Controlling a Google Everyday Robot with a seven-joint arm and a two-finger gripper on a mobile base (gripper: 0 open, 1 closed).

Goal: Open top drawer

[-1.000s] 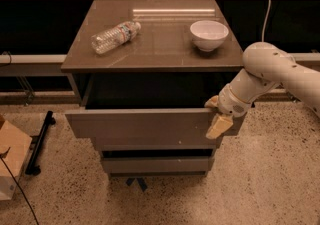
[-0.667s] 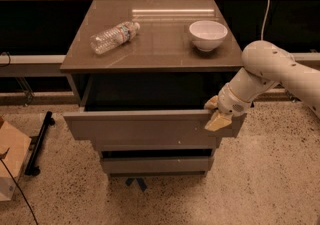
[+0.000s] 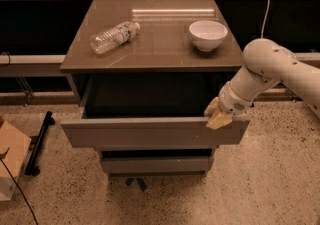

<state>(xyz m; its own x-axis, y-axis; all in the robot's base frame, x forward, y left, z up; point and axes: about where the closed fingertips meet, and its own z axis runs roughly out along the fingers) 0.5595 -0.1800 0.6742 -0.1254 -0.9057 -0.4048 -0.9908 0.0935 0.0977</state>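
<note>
Cabinet (image 3: 160,49) grey-brown, against dark window wall; top drawer (image 3: 145,133) stands pulled out, front well forward of cabinet, interior dark; lower drawer (image 3: 155,164) closed beneath; white arm (image 3: 265,69) reaches in from right; gripper (image 3: 218,118) at right end of drawer front's top edge, touching it; grip state unclear; plastic bottle (image 3: 114,36) lying on top; white bowl (image 3: 208,35) upright, right side.

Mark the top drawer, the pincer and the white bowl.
top drawer (image 3: 150,133): camera view, middle of its front panel.
pincer (image 3: 218,118): camera view, its tip, at the drawer front's right end.
white bowl (image 3: 208,44): camera view, outer wall.
</note>
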